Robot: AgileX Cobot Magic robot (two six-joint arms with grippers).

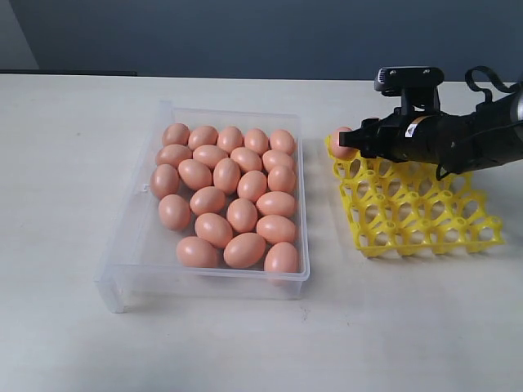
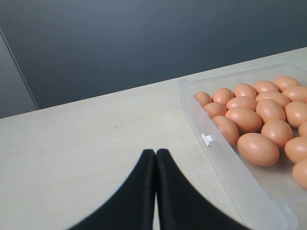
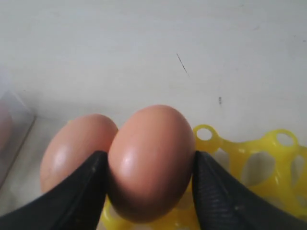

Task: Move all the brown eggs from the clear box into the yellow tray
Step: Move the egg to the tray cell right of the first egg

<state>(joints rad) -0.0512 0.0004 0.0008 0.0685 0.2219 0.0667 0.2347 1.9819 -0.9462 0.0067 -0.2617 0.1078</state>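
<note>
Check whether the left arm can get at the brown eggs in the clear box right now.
Probably yes: the clear box is open-topped, nothing lies between it and the left gripper, and the right gripper is off at the yellow tray. The left fingers are shut, though.

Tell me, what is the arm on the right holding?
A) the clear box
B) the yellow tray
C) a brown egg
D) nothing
C: the right wrist view shows the right gripper clamped on both sides of a brown egg, over a corner of the yellow tray.
</note>
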